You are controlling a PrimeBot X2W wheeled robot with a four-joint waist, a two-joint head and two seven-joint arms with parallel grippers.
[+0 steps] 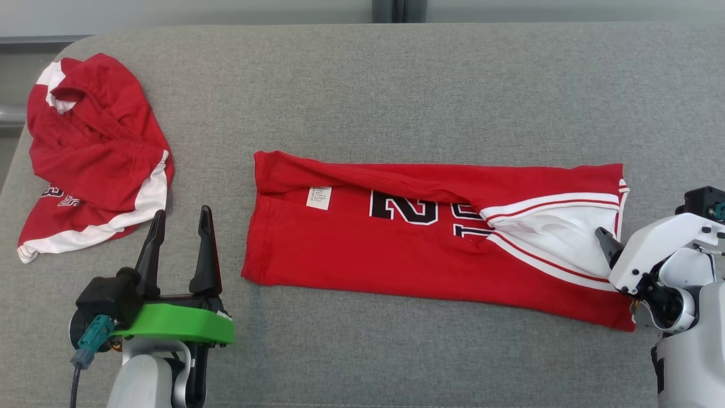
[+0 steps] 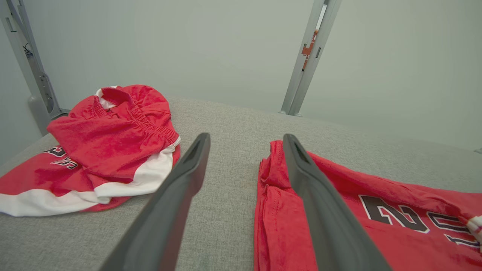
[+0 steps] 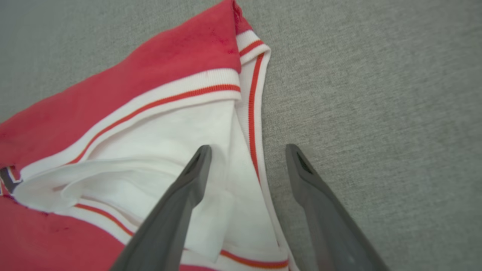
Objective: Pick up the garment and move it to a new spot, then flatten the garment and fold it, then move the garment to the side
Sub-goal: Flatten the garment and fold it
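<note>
We count two red garments: one folded jersey [image 1: 396,249] at centre and one crumpled pair of shorts [image 1: 96,153] at ten o'clock. We count two grippers, the left gripper [image 1: 180,226] at seven o'clock and the right gripper [image 1: 607,243] at four o'clock. We count one grey cushion [image 1: 396,85].

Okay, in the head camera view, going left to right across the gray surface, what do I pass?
crumpled red garment → left gripper → laid-out red jersey → right gripper
</note>
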